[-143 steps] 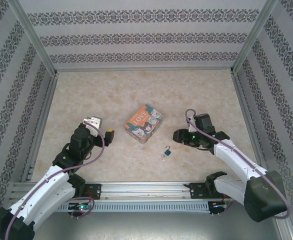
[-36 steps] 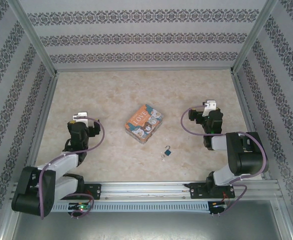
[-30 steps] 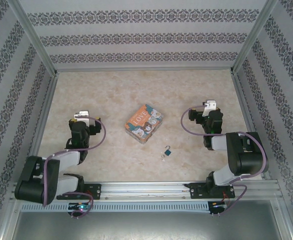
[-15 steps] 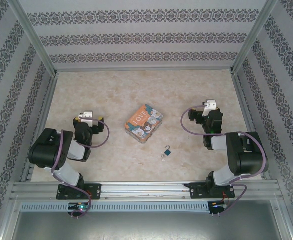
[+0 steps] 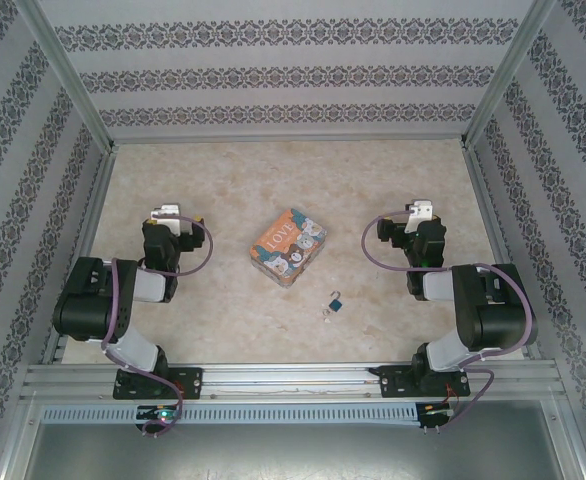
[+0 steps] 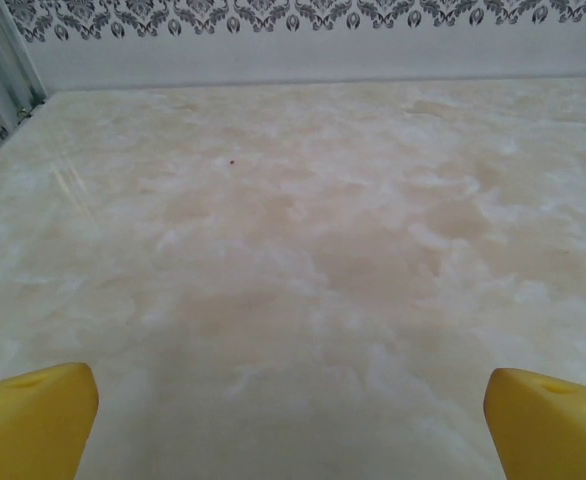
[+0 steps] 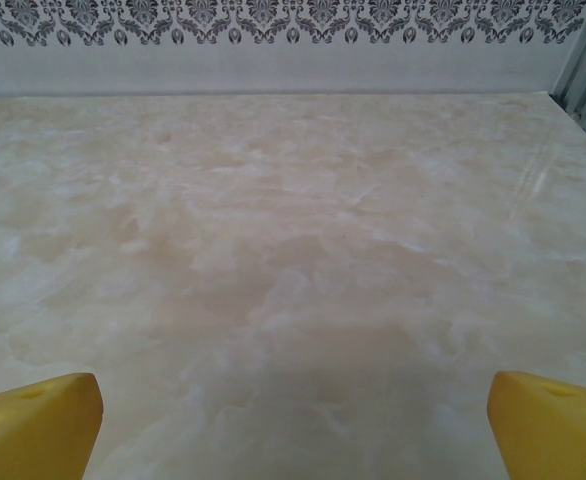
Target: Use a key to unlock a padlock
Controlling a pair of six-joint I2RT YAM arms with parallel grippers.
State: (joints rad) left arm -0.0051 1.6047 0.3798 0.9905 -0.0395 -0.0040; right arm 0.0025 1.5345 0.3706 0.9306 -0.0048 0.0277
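The padlock (image 5: 338,300) lies towards the table's (image 5: 223,180) near edge, the key (image 5: 327,313) just beside it. Left jaws and right jaws gape wide, empty. The right jaws are closer, and the padlock lies in front and left of them.

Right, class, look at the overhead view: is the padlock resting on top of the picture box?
No, the padlock lies on the table, apart from the box and nearer the front edge.

Smooth, glossy marble-patterned table (image 5: 223,320); teal padlock (image 5: 335,301) with a thin silvery metal shackle.
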